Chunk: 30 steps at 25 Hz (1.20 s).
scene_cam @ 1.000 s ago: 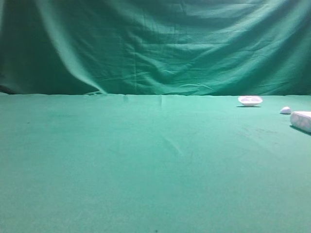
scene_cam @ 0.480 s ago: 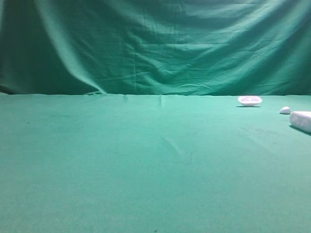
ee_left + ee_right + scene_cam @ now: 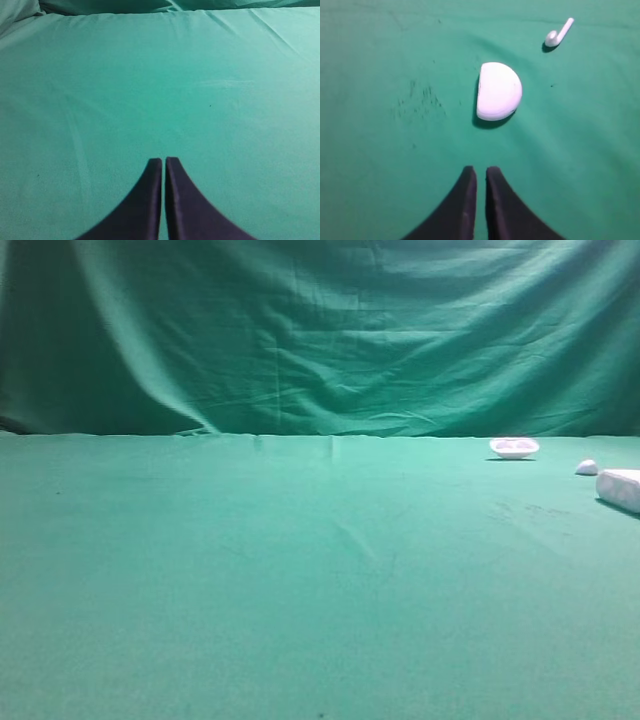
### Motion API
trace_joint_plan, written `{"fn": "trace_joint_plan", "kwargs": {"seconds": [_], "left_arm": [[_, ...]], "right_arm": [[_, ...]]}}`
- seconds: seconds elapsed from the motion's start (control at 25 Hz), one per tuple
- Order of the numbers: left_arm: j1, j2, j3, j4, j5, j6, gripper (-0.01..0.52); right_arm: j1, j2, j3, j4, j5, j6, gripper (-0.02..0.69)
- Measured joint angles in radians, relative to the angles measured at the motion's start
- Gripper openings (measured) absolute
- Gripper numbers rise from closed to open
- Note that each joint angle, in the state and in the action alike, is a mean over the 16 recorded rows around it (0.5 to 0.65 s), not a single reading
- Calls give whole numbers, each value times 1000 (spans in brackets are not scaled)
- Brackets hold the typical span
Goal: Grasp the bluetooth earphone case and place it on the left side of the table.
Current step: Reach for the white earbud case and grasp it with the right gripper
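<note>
The white bluetooth earphone case (image 3: 620,488) lies on the green table (image 3: 300,570) at the far right edge of the exterior view. In the right wrist view it (image 3: 499,91) lies just ahead of my right gripper (image 3: 481,168), which is shut and empty, a short way back from it above the cloth. My left gripper (image 3: 163,159) is shut and empty over bare green cloth (image 3: 150,90). Neither gripper shows in the exterior view.
A shallow white dish-like thing (image 3: 514,447) sits at the back right. A tiny white lump (image 3: 587,467) lies just behind the case; in the right wrist view it is a loose earbud (image 3: 559,32) beyond and right of the case. A green backdrop (image 3: 320,330) hangs behind.
</note>
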Motion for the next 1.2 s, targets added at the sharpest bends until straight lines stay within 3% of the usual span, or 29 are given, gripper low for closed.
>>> {"fn": "trace_joint_plan", "kwargs": {"seconds": [0.28,0.52,0.72,1.2], "left_arm": [[0,0,0,0,0,0,0],[0,0,0,0,0,0,0],[0,0,0,0,0,0,0],[0,0,0,0,0,0,0]], "right_arm": [[11,244,-84,-16,-41,0,485],[11,382,-125,-32,-90,0,605],[11,447,-141,-51,-120,0,577],[22,487,-175,-92,-125,20,377]]}}
